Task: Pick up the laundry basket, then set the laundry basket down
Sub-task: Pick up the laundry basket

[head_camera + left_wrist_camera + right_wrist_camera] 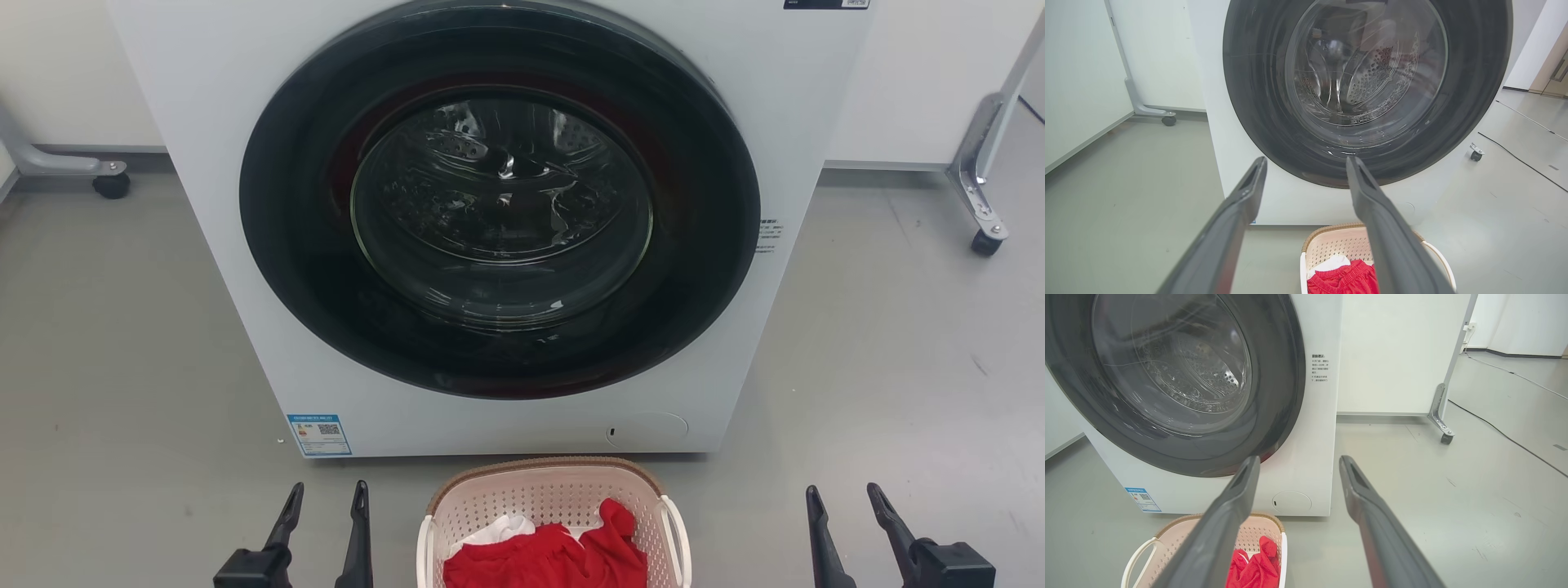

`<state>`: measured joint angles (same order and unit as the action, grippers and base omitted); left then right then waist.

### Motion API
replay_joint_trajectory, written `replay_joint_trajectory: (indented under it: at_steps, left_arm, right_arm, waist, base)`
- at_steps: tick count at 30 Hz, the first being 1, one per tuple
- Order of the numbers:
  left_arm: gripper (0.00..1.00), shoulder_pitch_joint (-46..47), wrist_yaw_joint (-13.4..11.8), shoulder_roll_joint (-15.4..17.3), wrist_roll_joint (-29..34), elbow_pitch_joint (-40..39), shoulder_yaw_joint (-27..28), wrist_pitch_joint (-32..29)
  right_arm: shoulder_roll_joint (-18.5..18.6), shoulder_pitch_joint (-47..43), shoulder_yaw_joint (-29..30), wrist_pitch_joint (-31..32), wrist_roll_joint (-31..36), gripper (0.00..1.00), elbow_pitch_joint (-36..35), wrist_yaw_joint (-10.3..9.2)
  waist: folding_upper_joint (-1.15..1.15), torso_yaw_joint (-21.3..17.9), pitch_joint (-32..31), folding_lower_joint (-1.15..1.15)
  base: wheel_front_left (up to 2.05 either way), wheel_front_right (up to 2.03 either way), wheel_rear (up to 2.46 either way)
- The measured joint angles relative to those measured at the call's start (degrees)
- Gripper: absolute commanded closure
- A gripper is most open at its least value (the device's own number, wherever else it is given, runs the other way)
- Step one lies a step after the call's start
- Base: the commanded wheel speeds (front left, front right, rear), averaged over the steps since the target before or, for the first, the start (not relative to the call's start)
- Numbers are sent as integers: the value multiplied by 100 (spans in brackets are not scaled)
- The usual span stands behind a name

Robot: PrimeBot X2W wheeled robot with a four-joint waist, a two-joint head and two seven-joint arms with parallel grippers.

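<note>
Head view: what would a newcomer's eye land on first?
The white washing machine, its big dark round door shut, takes up the middle and top. Just in front of it, on the grey floor at bottom centre, sits the laundry basket with red clothes inside. The left pincer and right pincer stand open on either side of the basket, touching nothing.
</note>
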<state>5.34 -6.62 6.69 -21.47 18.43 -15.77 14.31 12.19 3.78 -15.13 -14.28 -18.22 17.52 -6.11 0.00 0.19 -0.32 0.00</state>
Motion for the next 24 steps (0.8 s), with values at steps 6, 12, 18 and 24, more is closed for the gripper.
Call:
replay_joint_trajectory:
  at_steps: [6, 12, 18, 24]
  left_arm:
    - [0, 0, 0, -2, 4, 54, 15, 0]
    - [0, 0, 1, -13, 9, 75, 22, 0]
    - [0, -4, 7, -43, 40, 75, 25, 0]
    - [0, -18, 7, -51, 47, 31, 32, 0]
  right_arm:
    - [-3, 0, 14, 0, 0, 0, 30, 0]
    - [-9, -2, 22, 0, 1, 0, 44, 0]
    - [-15, -15, 38, 0, 1, 0, 35, 1]
    - [-31, -45, 52, 0, 3, 0, -19, 1]
  waist:
    - [0, -3, 4, 0]
    - [0, -7, 14, 0]
    - [0, -7, 50, 0]
    - [0, -12, 231, 0]
  base:
    - [0, 0, 0]
    - [0, 0, 0]
    - [0, 0, 0]
    - [0, 0, 0]
